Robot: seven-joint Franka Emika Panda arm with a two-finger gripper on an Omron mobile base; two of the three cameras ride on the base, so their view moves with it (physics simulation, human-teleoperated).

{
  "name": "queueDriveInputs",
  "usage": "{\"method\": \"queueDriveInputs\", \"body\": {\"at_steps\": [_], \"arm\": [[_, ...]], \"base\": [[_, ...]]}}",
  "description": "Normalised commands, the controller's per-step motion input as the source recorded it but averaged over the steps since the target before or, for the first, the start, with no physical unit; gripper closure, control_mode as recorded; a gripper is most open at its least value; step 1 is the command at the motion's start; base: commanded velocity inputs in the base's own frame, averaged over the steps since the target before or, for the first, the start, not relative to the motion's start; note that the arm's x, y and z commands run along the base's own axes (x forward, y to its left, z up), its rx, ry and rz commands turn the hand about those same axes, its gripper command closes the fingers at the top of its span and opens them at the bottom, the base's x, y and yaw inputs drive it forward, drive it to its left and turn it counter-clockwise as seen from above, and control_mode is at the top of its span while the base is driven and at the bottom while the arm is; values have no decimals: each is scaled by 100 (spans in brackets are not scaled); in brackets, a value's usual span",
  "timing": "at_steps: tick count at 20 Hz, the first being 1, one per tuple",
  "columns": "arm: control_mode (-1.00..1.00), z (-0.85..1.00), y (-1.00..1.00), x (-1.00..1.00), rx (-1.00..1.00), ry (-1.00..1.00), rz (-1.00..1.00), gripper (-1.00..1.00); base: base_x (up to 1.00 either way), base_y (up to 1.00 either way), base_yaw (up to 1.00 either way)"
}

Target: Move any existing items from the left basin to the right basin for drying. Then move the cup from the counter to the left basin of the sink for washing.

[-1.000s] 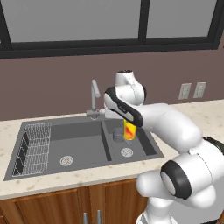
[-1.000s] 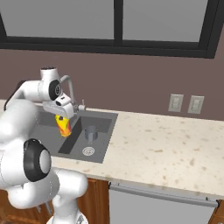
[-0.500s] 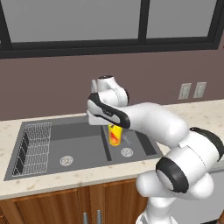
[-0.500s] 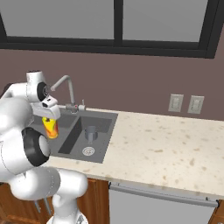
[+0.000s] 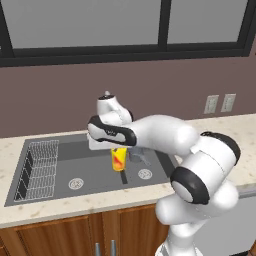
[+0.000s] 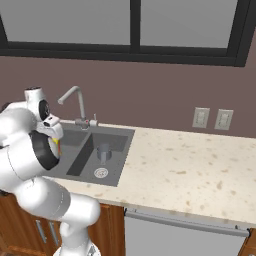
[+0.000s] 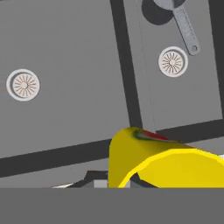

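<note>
My gripper (image 5: 118,150) is shut on the yellow cup (image 5: 118,159), which has a red-orange mark and hangs upright over the divider between the two basins, toward the left basin (image 5: 95,167). In the hand view the cup (image 7: 148,162) is close up and the fingertips show on either side of its wall. Below it lie the left basin's drain (image 7: 23,84) and the divider (image 7: 127,65). The grey metal pot (image 5: 136,156) stands in the right basin (image 5: 157,167), its short handle (image 7: 186,30) pointing toward that basin's drain (image 7: 172,61). From the right base view the pot (image 6: 103,151) sits behind the drain (image 6: 101,172).
A wire dish rack (image 5: 40,170) fills the left end of the left basin. The slim silver faucet (image 6: 75,102) rises behind the sink. Beige speckled counter (image 6: 190,170) stretches to the right, with two wall outlets (image 6: 212,119) above it.
The arm has swung left with the cup in its grip, from over the right basin to above the divider at the left basin's edge. The pot has not moved.
</note>
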Motion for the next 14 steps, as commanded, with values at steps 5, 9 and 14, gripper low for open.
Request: {"method": "queueDriveInputs", "body": {"at_steps": [5, 9, 14], "arm": [[-100, -33, 39, 43, 0, 0, 10, 100], [-100, -34, 38, 47, 0, 0, 7, 100], [-100, -36, 38, 51, 0, 0, 3, 100]], "base": [[0, 0, 0], [0, 0, 0], [0, 0, 0]]}}
